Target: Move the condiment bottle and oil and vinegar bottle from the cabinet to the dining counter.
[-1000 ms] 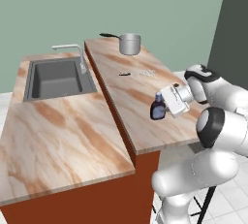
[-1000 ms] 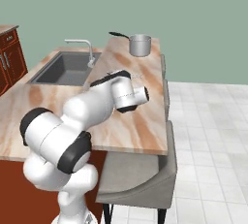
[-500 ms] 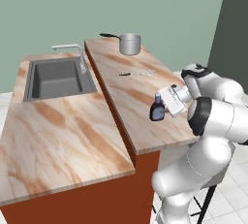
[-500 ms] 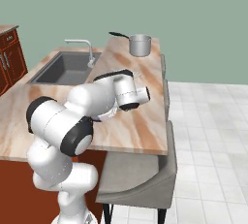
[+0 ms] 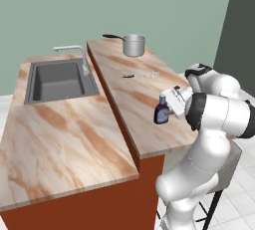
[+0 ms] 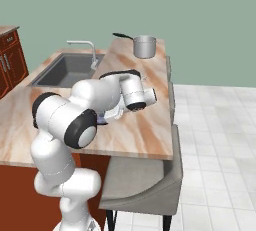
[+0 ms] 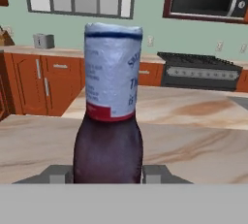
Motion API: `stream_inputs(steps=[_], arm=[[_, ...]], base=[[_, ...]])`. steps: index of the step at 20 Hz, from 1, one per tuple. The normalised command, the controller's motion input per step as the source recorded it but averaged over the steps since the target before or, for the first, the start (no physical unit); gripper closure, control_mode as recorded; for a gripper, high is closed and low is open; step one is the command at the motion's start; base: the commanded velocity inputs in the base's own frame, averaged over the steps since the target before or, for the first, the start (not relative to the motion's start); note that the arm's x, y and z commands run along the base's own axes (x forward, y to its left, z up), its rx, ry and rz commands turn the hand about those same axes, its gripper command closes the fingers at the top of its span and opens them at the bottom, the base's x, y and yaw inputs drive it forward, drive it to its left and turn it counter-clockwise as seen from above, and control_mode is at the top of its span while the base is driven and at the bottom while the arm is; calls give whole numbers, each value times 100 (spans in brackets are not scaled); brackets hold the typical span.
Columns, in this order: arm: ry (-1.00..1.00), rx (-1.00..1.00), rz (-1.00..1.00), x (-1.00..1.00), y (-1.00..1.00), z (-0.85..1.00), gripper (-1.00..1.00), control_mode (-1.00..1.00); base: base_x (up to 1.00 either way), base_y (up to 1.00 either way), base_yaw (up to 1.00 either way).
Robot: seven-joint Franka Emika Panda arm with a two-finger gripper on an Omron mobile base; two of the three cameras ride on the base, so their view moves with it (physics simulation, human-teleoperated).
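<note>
Condiment bottle (image 7: 108, 136) is being held in the pincer (image 5: 169, 105), whose jaws are closed narrowly on the lower dark body, just above the dining surface (image 5: 134, 94) near its front end (whether the base is touching the marble or hanging just clear of it cannot be told). It is being judged as a small, stiff, fairly light bottle with a smooth and probably slippery wall, likely breakable if dropped. The squat dark body is being judged the best place to take hold, since the papered upper part narrows and could slide. A pale wrapper with a dark blue band at the top and a red band at the bottom is being shown in the hand view; rows of small print and a few larger blue letters are being seen there, too blurred to be read, so no brand is being named.
</note>
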Motion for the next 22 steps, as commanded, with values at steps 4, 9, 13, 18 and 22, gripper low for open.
stream_inputs(steps=[4,9,13,18,22], arm=[[-4,0,1,-9,-15,-27,100,-100],[-8,0,0,-9,-13,-19,100,-100],[-10,0,0,-8,-14,-13,-100,-100],[-4,0,0,-1,-21,-6,-100,-100],[0,0,0,0,-21,-3,-100,-100]], base=[[0,0,0],[0,0,0],[0,0,0],[0,0,0],[0,0,0]])
